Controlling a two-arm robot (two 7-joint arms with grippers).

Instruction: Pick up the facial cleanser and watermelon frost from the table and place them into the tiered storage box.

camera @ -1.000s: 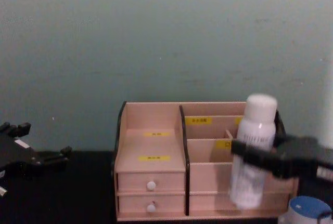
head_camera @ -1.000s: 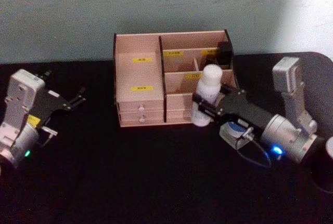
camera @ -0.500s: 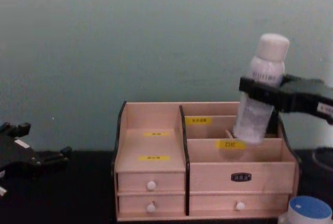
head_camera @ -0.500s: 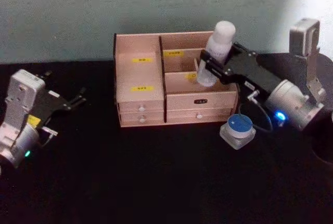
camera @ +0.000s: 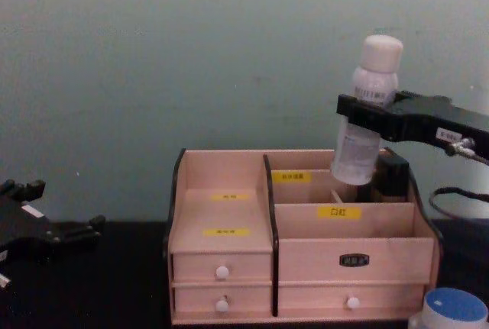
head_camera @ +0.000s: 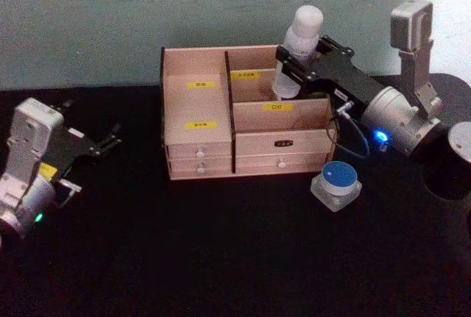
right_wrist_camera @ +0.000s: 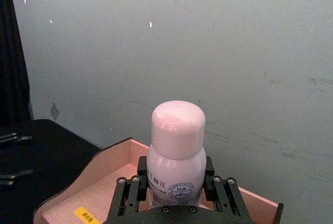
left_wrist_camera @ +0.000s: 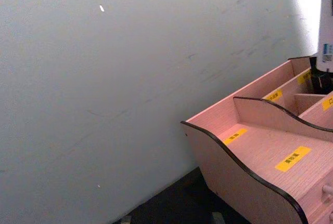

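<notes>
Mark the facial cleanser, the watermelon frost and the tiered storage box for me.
facial cleanser (head_camera: 299,43), head view, upper body below the cap
watermelon frost (head_camera: 338,175), head view, centre of the blue lid
tiered storage box (head_camera: 193,104), head view, bare top of its left section

Beneath my right claw (camera: 365,117) and its facial cleanser (camera: 355,149), rear compartments of the tiered storage box (camera: 229,170) lie open; a dark bottle (camera: 393,172) blocks the right-hand corner.
</notes>
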